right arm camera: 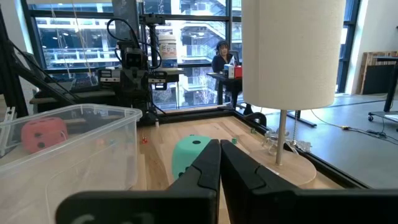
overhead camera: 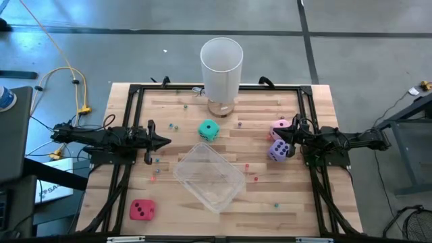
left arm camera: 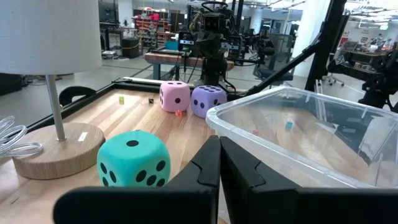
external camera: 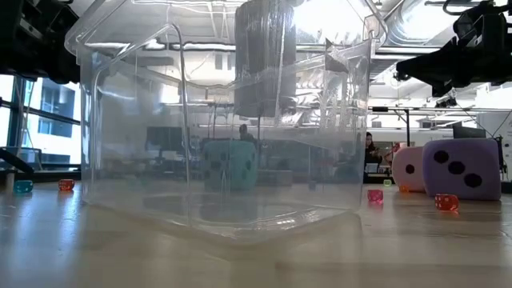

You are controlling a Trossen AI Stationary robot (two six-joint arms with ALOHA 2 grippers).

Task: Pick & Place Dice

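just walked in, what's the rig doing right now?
Nothing is being handled yet. The left gripper and right gripper are both shut and empty, at opposite sides of the table. The clear bin in the middle holds no dice. The teal die sits just behind it near the lamp, the pink die and purple die lie by the right gripper, and the red die is at the front left.

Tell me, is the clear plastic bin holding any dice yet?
No, none yet. The clear bin holds no dice; the teal, pink, purple and red dice sit on the table.
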